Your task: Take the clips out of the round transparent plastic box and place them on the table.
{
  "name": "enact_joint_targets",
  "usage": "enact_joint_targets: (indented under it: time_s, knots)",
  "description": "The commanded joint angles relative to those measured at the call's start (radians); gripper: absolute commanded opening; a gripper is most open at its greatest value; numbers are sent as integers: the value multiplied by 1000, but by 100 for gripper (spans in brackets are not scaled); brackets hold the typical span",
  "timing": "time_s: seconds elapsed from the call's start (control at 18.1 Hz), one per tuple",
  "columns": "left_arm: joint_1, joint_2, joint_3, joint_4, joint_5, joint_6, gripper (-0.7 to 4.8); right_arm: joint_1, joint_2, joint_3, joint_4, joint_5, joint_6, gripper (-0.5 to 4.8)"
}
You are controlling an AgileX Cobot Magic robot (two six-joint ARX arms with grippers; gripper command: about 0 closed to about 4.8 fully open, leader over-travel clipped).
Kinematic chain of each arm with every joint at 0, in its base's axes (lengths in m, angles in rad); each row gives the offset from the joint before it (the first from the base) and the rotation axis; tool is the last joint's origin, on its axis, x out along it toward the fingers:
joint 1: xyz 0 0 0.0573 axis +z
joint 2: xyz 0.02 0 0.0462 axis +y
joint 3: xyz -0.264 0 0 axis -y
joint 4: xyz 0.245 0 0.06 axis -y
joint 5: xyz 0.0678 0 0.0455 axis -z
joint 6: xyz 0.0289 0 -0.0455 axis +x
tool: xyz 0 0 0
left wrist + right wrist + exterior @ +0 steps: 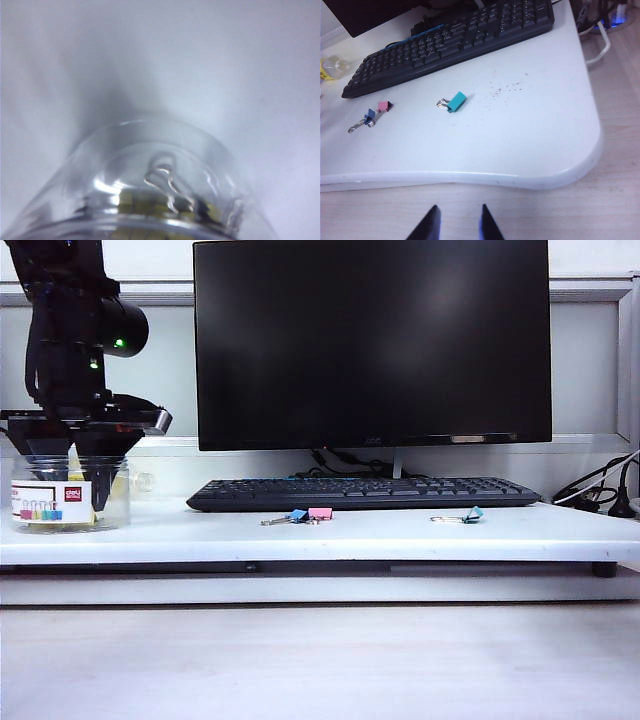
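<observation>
Two dark fingertips of the right gripper [458, 224] stand apart, grasping nothing, off the table [530, 140] edge. Left gripper [85, 455] reaches down into the round clear box [68, 495] at the table's left end; its fingers are about half open, but I cannot tell whether they are moving. Pale-yellow clips [150, 202] blur inside, uncountable, wire handles upward. Three coloured clips lie before the keyboard [365, 492].
</observation>
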Motion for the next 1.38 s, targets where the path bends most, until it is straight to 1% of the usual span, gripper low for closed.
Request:
enact_joint_targets:
  time_s: [0.06, 0.17, 0.22, 0.28, 0.78, 0.89, 0.94, 1.05, 1.11, 1.22, 1.27, 1.38]
  knots:
    - [0, 16, -10, 1, -3, -3, 276, 0, -2, 1, -5, 0, 0, 108]
    - [0, 16, -10, 2, -8, -3, 262, 0, -2, 1, -5, 3, 0, 108]
    - [0, 16, -10, 1, -7, -3, 226, 0, -2, 1, -5, 7, 0, 108]
    - [0, 17, -10, 0, -7, -3, 208, 0, -2, 1, -5, 8, 0, 108]
    - [0, 18, -10, -74, -19, 0, 216, 0, -2, 1, -5, 12, 0, 108]
    - [0, 17, -10, -91, -63, 2, 218, 0, -2, 1, -5, 12, 0, 108]
    - [0, 16, -10, -92, -91, 1, 228, 0, -2, 1, -5, 12, 0, 108]
    - [0, 16, 4, -107, -101, 1, 247, 0, -2, 1, -5, 9, 1, 108]
    - [0, 16, 20, -115, -101, 1, 247, 0, -2, 1, -5, -5, 1, 108]
    - [0, 16, 79, -143, -95, 0, 247, 0, -2, 1, 1, -91, 1, 108]
    - [0, 16, 108, -157, -88, -10, 246, 0, -2, 2, 6, -156, 1, 108]
    - [0, 16, 146, -179, -58, -29, 246, 0, -2, 2, 6, -217, 0, 108]
